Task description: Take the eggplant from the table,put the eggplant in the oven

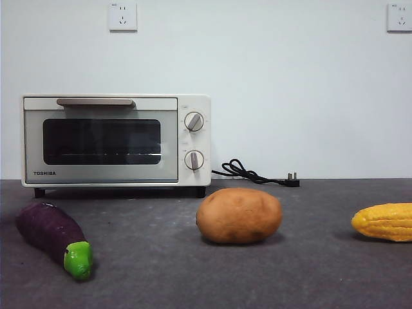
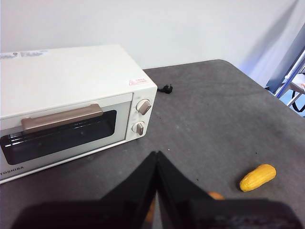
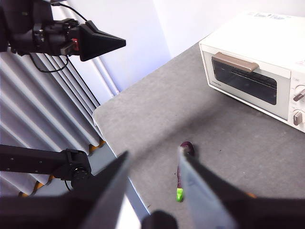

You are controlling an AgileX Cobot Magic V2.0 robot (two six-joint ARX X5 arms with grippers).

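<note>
Table (image 1: 161, 277) open around eggplant (image 1: 53, 237), oven (image 1: 116, 140) shut

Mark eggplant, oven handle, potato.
eggplant (image 1: 50, 232): front view, purple body.
oven handle (image 1: 95, 102): front view, middle of beige bar.
potato (image 1: 239, 215): front view, centre of brown skin.

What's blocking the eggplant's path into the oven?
The oven door is shut, so it has to be opened first. The table between the eggplant and the oven looks bare; the potato sits off to one side.
</note>
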